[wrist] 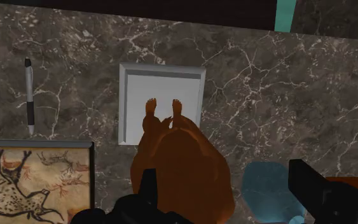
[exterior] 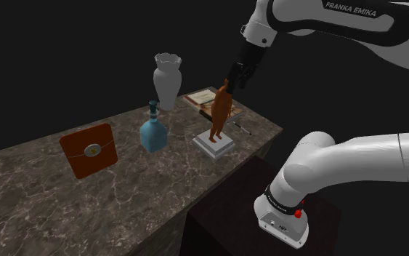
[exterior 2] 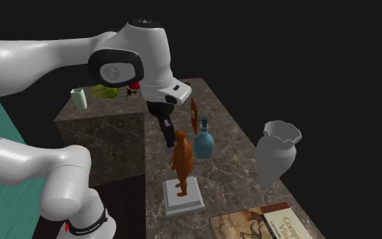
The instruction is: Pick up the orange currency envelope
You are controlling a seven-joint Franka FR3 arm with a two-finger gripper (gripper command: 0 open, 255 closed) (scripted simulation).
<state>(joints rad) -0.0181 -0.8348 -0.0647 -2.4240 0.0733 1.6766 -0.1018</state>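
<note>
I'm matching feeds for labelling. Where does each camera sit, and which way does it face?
Shoulder view: beside the stand, looking down across the marble table at the orange envelope; arm and gripper show.
Second exterior view: past the book end, facing along the table; arm shows.
Wrist view: on the hand, looking down; open fingers show.
All share the orange figurine.

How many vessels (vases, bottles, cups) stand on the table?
3. In the shoulder view the white vase stands at the back edge, the blue bottle before it; a pale cup is at the far corner in the second exterior view. The arm may hide others.
</note>
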